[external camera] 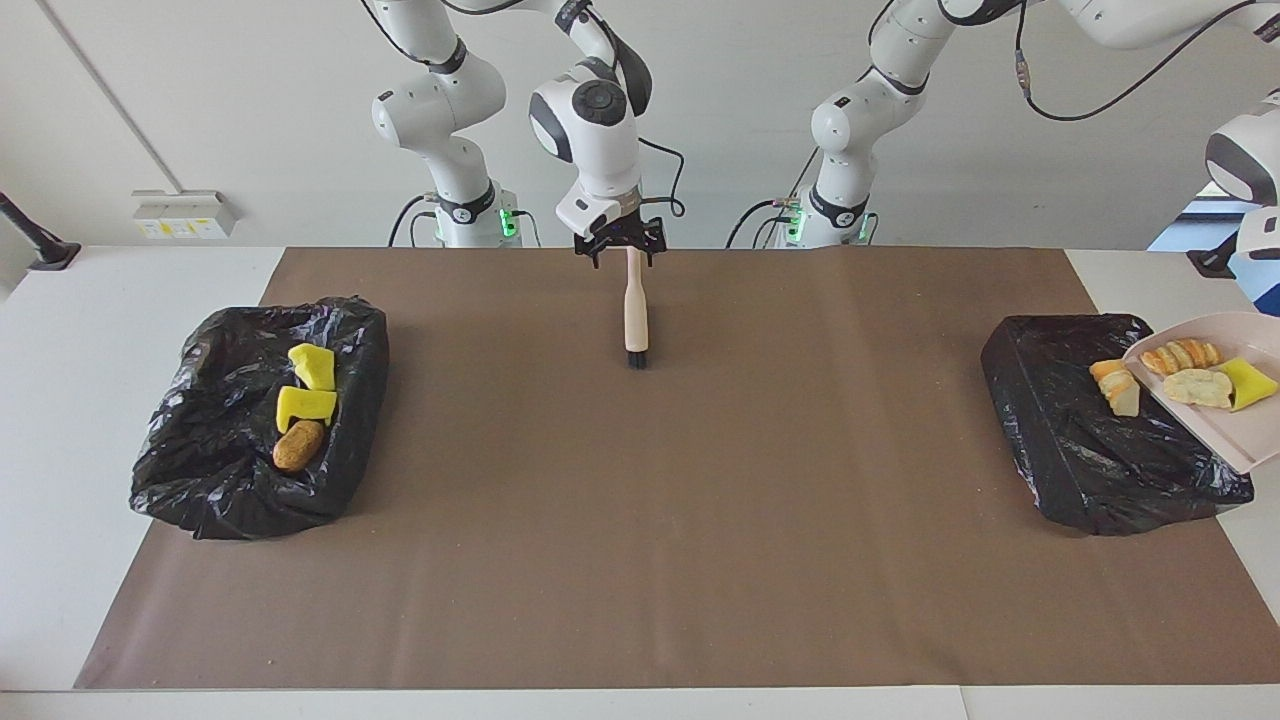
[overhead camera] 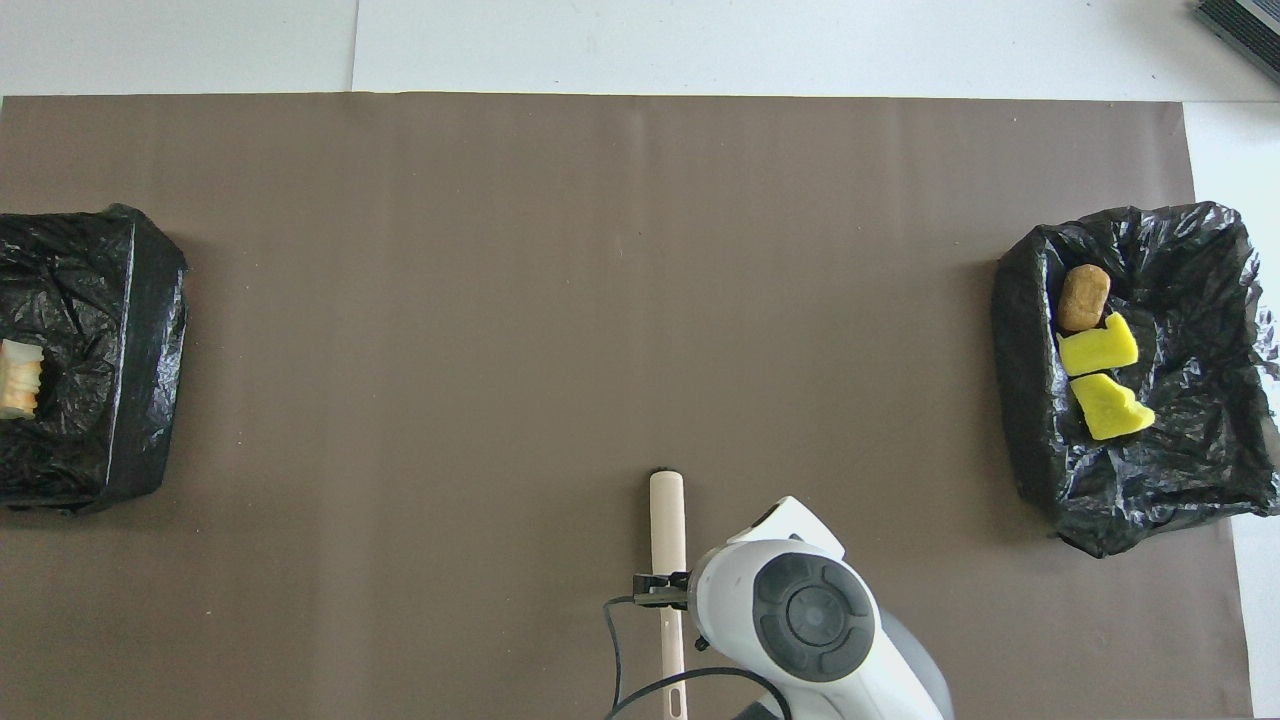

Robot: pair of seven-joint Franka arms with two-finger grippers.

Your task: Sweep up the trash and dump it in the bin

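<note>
The trash is split between both ends of the desk. At the left arm's end, three pieces sit in the tilted pinkish dustpan: a striped orange-brown bread chunk, a pale chunk and a yellow foam bit. A fourth tan chunk is just off the pan's lower lip, against the black liner of the bin beneath. The pan hangs in the air over that bin under the left arm's wrist. Its handle and the left tool run past the edge of sight, the tool clamped on the pan. At the right arm's end, the other bag-lined bin holds two yellow foam bits and a brown lump side by side. Between the bins, on the brown mat, a hand brush lies with its bristle end pointing away from the robots. The right tool hovers over the thin end of its handle, fingers spread wide and gripping nothing.
</note>
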